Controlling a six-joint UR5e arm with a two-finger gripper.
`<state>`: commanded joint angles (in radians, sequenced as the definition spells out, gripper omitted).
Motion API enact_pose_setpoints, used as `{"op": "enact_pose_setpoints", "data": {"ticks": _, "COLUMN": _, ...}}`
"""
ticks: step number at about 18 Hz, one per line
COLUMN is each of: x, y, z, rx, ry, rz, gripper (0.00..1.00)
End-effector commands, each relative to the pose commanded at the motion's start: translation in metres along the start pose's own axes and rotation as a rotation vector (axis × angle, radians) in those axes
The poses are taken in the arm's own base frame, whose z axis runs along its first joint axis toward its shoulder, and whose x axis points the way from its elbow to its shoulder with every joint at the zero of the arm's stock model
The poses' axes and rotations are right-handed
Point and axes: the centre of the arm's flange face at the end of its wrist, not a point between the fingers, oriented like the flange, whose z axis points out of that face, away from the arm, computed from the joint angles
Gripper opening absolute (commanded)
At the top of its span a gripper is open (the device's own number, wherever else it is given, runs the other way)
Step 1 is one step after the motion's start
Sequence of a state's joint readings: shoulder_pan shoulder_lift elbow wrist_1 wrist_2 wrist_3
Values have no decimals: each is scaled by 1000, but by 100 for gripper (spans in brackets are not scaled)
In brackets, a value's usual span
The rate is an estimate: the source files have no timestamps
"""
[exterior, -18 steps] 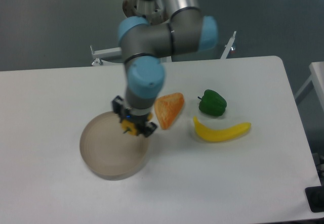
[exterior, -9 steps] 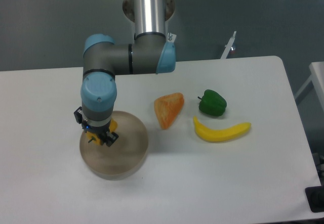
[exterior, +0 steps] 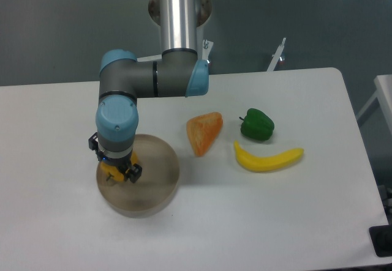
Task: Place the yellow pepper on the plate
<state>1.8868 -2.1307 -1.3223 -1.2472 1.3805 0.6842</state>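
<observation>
The round grey-beige plate (exterior: 153, 188) lies at the left of the white table. Over its left part my gripper (exterior: 116, 170) points down, shut on the yellow pepper (exterior: 114, 172), a small yellow-orange lump showing between the black fingers. How high the pepper is over the plate's surface, and whether it touches, I cannot tell. The arm's blue wrist joint hides the gripper's upper part.
An orange wedge-shaped toy food (exterior: 204, 132) lies right of the plate. Farther right sit a green pepper (exterior: 256, 125) and a yellow banana (exterior: 268, 159). The table's right edge is near the frame's right side.
The arm carried the yellow pepper leftward from the plate's right rim to over its left part, and in the last half second lowered slightly.
</observation>
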Motion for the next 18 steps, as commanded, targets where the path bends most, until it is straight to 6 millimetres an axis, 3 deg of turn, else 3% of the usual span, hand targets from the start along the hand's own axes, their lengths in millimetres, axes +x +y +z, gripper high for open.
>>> {"op": "enact_pose_setpoints", "data": {"ticks": 2, "x": -8, "y": 4, "z": -15, "rx": -27, "ry": -75, "rz": -2, "gripper": 100}}
{"op": "enact_pose_setpoints", "data": {"ticks": 5, "x": -41, "y": 33, "z": -48, "rx": -88, "ry": -199, "rz": -33, "gripper": 100}}
{"op": "enact_pose_setpoints", "data": {"ticks": 9, "x": -72, "y": 63, "z": -84, "rx": -77, "ry": -217, "rz": 48, "gripper": 100}}
{"op": "enact_pose_setpoints", "data": {"ticks": 17, "x": -130, "y": 126, "z": -121, "rx": -112, "ry": -224, "rz": 227, "gripper": 100}}
{"op": "enact_pose_setpoints", "data": {"ticks": 18, "x": -140, "y": 142, "z": -130, "rx": -118, "ry": -217, "rz": 224, "gripper": 100}}
